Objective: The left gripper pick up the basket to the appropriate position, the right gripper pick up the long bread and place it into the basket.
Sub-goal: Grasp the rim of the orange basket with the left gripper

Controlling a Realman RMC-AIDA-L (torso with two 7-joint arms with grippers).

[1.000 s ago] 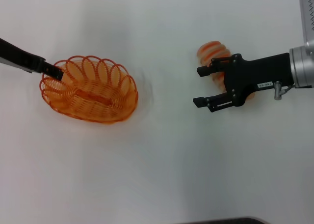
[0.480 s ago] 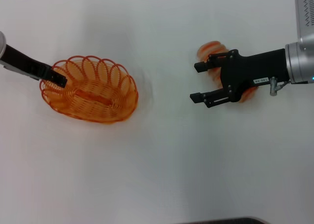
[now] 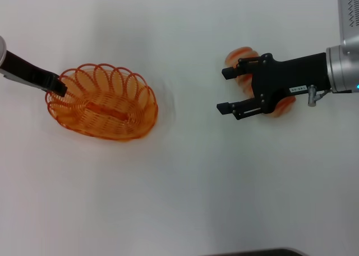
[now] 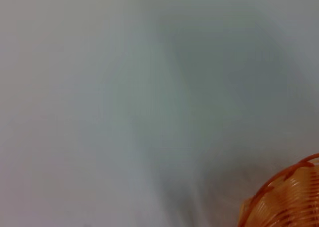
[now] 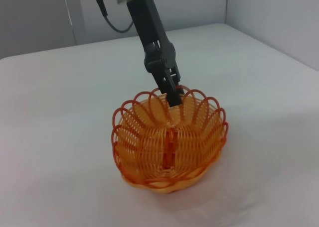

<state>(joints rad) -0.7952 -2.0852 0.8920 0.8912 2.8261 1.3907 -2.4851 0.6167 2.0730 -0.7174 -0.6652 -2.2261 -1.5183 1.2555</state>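
The orange wire basket (image 3: 104, 101) rests on the white table at the left; it also shows in the right wrist view (image 5: 169, 142) and at a corner of the left wrist view (image 4: 289, 197). The left gripper (image 3: 56, 88) is at the basket's left rim, and the right wrist view shows its tip (image 5: 173, 95) touching the far rim. The right gripper (image 3: 222, 90) is open and hovers over the long bread (image 3: 238, 55). The gripper hides most of the bread; only its two ends show.
The white table (image 3: 185, 183) spreads around both things. A dark edge (image 3: 252, 252) shows at the front of the head view. A grey wall stands behind the table in the right wrist view.
The left gripper's tip has lowered slightly at the basket's left rim; the basket has stayed put. The right gripper has shifted slightly over the bread, still open.
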